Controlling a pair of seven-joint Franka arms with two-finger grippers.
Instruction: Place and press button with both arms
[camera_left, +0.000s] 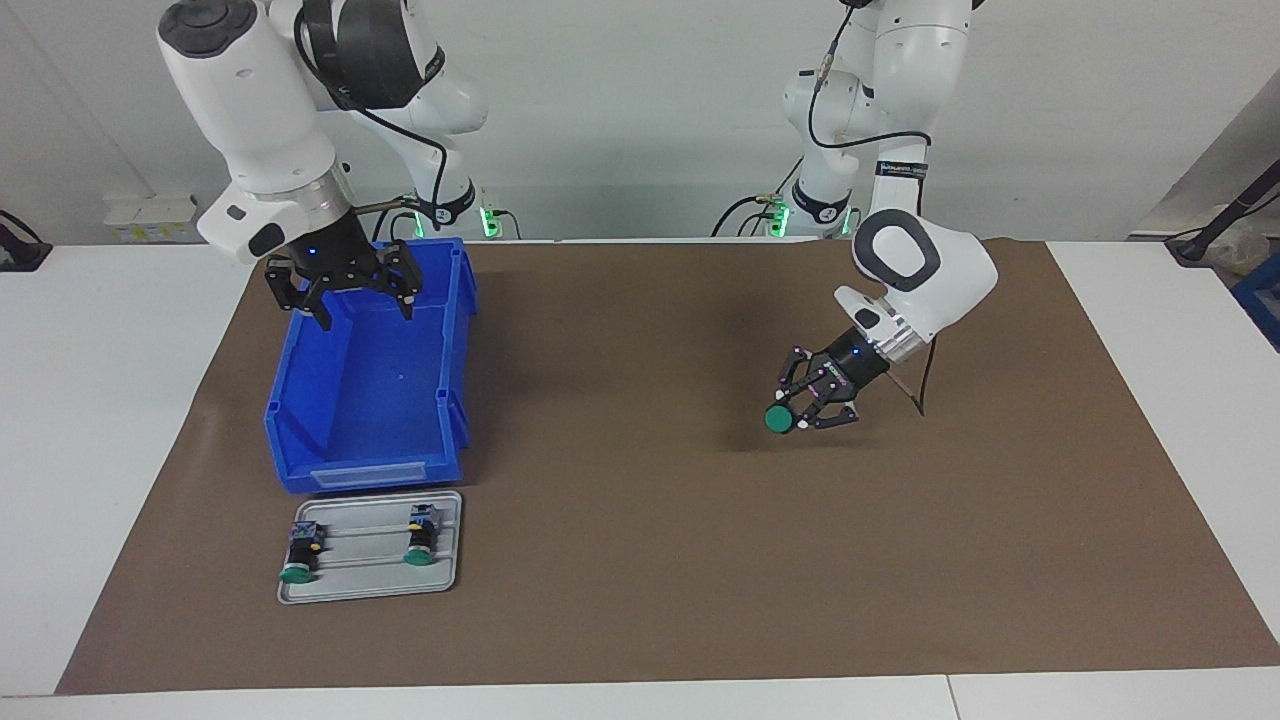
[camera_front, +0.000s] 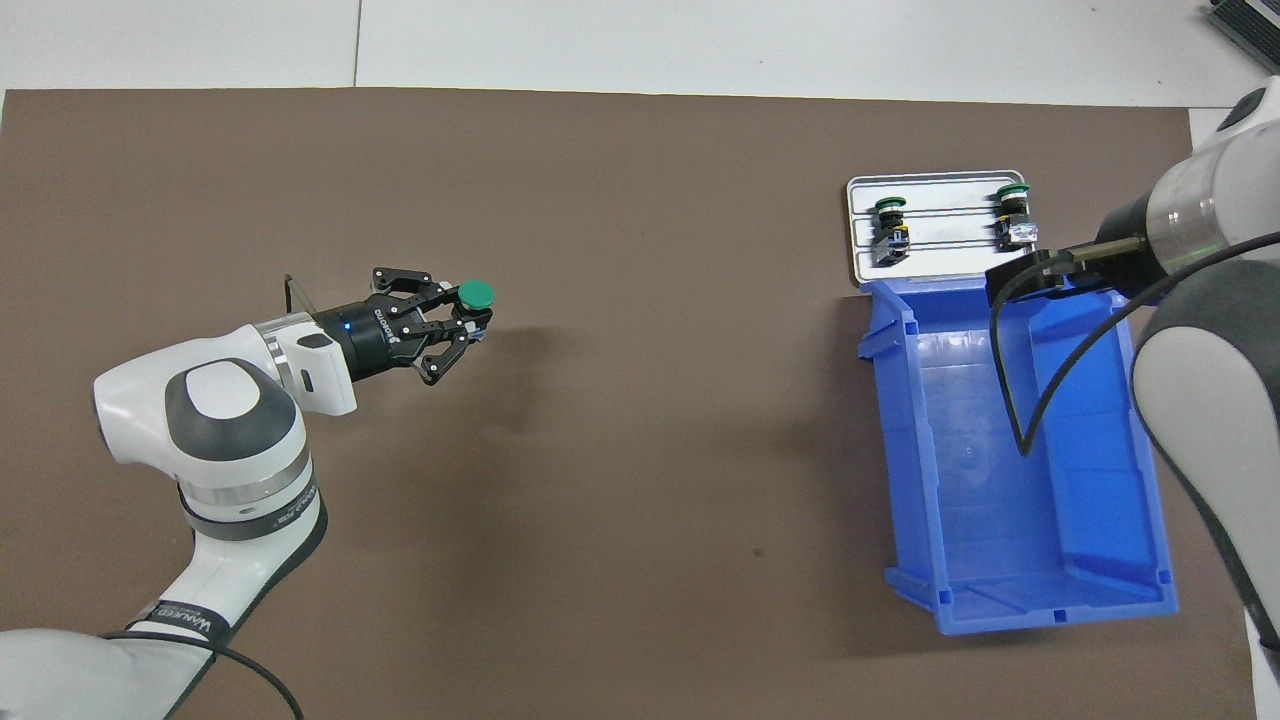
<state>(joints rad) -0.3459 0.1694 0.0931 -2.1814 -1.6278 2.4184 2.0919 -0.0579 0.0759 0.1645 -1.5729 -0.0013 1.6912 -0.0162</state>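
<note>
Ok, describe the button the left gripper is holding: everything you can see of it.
The button is a small push-button with a round, flat green cap on a short dark barrel; it looks like plastic. The left gripper is shut on the barrel, so little of it shows. The button is tilted, its cap facing away from the robots and up. It hangs above the brown mat toward the left arm's end of the table, touching only the fingers.

hidden: button barrel inside left pincer | cut off: right arm at overhead frame edge
</note>
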